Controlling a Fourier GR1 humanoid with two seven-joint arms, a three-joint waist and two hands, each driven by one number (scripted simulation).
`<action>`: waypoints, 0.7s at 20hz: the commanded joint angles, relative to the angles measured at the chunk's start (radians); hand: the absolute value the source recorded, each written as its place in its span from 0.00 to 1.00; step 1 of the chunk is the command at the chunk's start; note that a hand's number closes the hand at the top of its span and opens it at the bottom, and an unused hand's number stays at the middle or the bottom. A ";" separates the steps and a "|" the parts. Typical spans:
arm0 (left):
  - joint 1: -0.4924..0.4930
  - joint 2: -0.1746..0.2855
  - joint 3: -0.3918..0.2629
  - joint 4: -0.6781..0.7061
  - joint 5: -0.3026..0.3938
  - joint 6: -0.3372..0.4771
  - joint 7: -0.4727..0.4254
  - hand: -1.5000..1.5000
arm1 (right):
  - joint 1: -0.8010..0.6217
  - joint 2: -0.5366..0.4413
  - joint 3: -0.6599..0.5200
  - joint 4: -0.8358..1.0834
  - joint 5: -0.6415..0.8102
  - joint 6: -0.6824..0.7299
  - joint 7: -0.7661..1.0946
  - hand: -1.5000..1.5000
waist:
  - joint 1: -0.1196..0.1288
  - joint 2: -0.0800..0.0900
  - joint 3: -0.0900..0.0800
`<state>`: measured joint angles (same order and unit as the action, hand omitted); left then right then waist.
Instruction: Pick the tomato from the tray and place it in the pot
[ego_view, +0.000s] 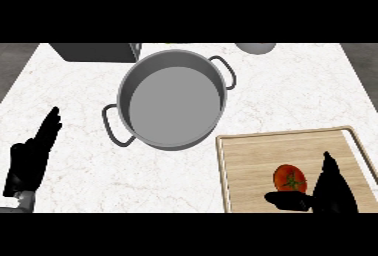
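Observation:
A red tomato (289, 177) with a green stem lies on the wooden tray (251, 160) at the lower right. My right hand (330, 190) is over the tray just right of the tomato, fingers straight and pointing up, thumb (288, 201) reaching under the tomato's near side without curling round it. The grey pot (171, 100) with two side handles stands up and left of the tray, nothing inside it. My left hand (31, 155) rests open at the left edge, fingers up.
A dark grey box (96, 51) sits at the counter's far left. A pale round object (255, 47) shows at the far edge, partly cut off. White marble counter (74, 90) spreads around the pot.

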<state>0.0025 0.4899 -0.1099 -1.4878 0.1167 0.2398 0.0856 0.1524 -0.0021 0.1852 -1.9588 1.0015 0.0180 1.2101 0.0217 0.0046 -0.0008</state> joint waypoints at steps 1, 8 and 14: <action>0.059 -0.008 0.005 -0.052 -0.010 0.007 0.002 0.50 | -0.064 0.002 -0.039 0.062 -0.022 0.052 0.173 0.00 | -0.008 -0.005 0.001; 0.012 0.009 0.064 0.032 0.016 -0.056 -0.020 0.50 | -0.159 0.002 -0.098 0.236 -0.032 -0.004 0.136 0.00 | -0.015 -0.002 0.001; 0.047 0.014 0.075 -0.071 -0.012 -0.050 0.029 0.50 | -0.116 0.002 -0.055 0.207 -0.036 -0.004 0.145 0.00 | -0.015 -0.006 0.001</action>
<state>0.0139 0.4867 -0.0584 -1.5041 0.1027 0.2068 0.1044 0.0548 -0.0023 0.1262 -1.7636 0.9697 0.0249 1.1877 0.0046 0.0005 -0.0001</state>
